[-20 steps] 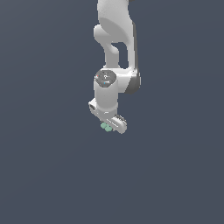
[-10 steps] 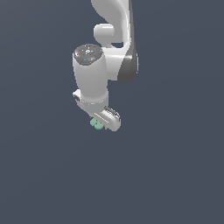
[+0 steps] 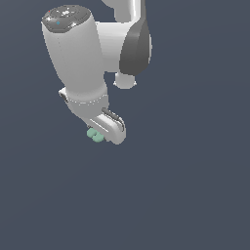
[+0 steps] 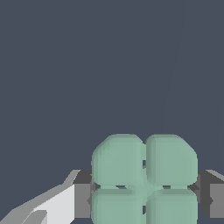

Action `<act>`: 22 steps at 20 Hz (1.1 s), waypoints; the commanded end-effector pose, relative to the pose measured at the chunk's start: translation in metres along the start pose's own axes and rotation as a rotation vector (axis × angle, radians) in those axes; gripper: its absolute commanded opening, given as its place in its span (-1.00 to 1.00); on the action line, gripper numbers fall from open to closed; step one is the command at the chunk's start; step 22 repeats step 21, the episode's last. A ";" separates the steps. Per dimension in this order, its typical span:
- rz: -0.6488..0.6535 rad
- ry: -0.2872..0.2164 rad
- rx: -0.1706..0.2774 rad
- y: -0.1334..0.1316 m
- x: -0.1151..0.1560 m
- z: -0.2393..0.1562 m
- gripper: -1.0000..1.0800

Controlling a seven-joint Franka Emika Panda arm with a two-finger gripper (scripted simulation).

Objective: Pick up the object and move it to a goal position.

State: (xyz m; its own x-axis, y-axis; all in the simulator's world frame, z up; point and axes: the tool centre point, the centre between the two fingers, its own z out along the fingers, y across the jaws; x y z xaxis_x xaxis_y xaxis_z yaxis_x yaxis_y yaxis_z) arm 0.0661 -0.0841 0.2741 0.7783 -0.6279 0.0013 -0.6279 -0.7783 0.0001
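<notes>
Object (image 4: pixel 144 179): the mint-green four-lobed piece sits clamped between my fingers (image 4: pixel 83 200), one grey pad touching each side. My end effector (image 3: pixel 103 135) grips it under my white arm (image 3: pixel 80 53), against a plain dark-blue background.

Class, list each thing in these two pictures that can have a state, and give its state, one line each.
gripper: shut on the clover piece, fingers pressing it from both sides.
clover piece: held between the fingers, with nothing seen under it in the exterior view.
arm: bent over, wrist pointing down.
</notes>
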 end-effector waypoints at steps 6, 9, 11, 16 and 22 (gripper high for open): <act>-0.001 -0.001 0.000 -0.001 0.024 -0.038 -1.00; -0.001 -0.001 0.000 -0.001 0.030 -0.047 -1.00; -0.001 -0.001 0.000 -0.001 0.033 -0.052 -1.00; -0.001 -0.001 0.000 -0.002 0.038 -0.059 -1.00; -0.001 -0.001 0.000 -0.002 0.040 -0.061 -1.00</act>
